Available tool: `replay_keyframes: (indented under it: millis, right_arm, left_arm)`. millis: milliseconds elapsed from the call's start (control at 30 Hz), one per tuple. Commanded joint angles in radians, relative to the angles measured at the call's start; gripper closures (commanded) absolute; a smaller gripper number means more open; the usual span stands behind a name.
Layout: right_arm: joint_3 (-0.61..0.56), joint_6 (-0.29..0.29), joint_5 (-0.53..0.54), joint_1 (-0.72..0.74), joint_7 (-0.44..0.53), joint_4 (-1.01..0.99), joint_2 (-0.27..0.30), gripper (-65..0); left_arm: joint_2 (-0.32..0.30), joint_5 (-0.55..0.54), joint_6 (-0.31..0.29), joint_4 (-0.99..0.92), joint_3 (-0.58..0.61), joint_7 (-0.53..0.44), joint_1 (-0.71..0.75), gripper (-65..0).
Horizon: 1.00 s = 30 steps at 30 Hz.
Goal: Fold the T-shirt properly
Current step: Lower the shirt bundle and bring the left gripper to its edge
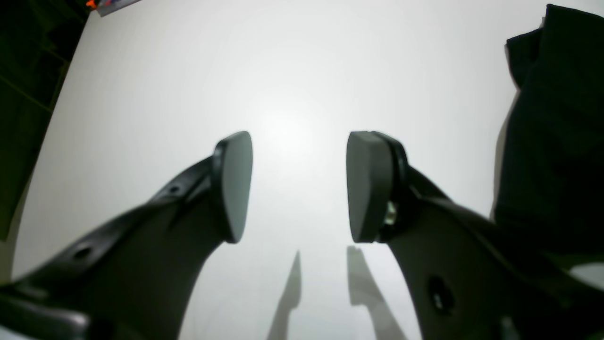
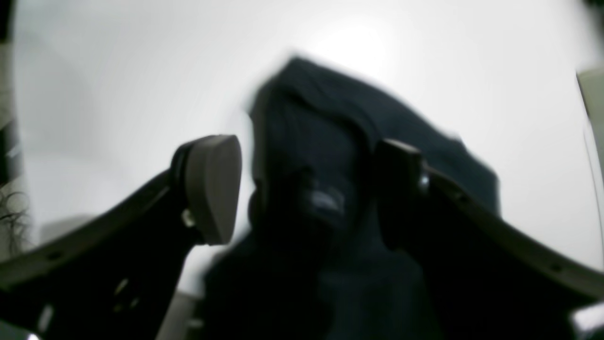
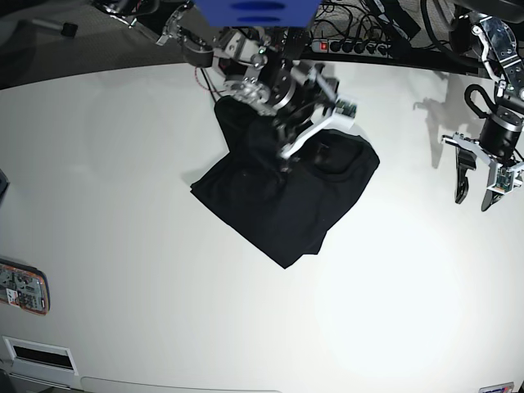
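Observation:
The black T-shirt [image 3: 282, 192] lies crumpled and partly bunched on the white table [image 3: 123, 164], a little behind its middle. My right gripper [image 3: 304, 141] hangs over the shirt's back part. In the right wrist view it [image 2: 304, 189] is open, with the blurred dark fabric [image 2: 306, 141] and a small light label [image 2: 325, 200] between the wide jaws. My left gripper [image 3: 472, 201] is open and empty above bare table at the right, well clear of the shirt. In the left wrist view it [image 1: 299, 189] is open, with the shirt's edge [image 1: 552, 141] at the far right.
A power strip [image 3: 360, 47] and cables lie along the table's back edge. A small printed card or device [image 3: 24, 286] sits at the left edge. A white vent plate [image 3: 37, 354] is at the front left corner.

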Motion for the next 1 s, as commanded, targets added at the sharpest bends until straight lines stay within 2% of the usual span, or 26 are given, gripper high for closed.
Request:
replay_keyframes:
  millis: [0,67,200,333,567,633,700,833,967]
  right_arm:
    - [0.028,-0.013,-0.004,0.017,0.027,0.017,-0.013,-41.4]
    - [0.09,-0.013,-0.004,0.017,0.029,0.015,-0.015,-41.4]
    - [0.178,-0.013,0.002,0.018,0.03,0.014,-0.016,-41.3]
    - [0.241,-0.013,0.002,0.078,0.032,0.012,-0.018,-41.3]
    - [0.287,-0.013,0.004,0.23,0.032,-0.097,-0.019,-41.3]
    - [0.286,-0.01,0.004,0.262,0.03,-0.138,-0.019,-40.0]
    - [0.286,-0.008,0.004,0.277,0.032,-0.167,-0.019,-34.4]
    - [0.286,-0.008,0.004,0.284,0.032,-0.181,-0.022,-17.0]
    - [0.287,-0.008,0.004,0.285,0.024,-0.184,-0.065,-5.0]
  left_arm:
    - [-0.013,-0.016,0.001,0.014,0.033,-0.019,0.0,-31.2]
    - [-0.009,-0.022,0.001,0.025,0.088,-0.024,0.005,-31.0]
    - [0.063,-0.027,0.001,0.069,0.146,-0.019,-0.005,-31.0]
    - [0.087,-0.021,0.001,0.16,0.246,-0.013,-0.005,-30.9]
    - [0.089,-0.021,0.001,0.203,0.392,0.16,-0.057,-30.5]
    - [0.095,-0.021,0.001,0.203,0.398,0.174,-0.055,-27.1]
    - [0.103,-0.021,0.001,0.203,0.39,0.173,-0.054,-20.0]
    - [0.099,-0.021,0.001,0.203,0.375,0.173,-0.054,-0.9]
    - [0.101,-0.025,0.001,0.203,0.359,0.173,-0.054,0.0]
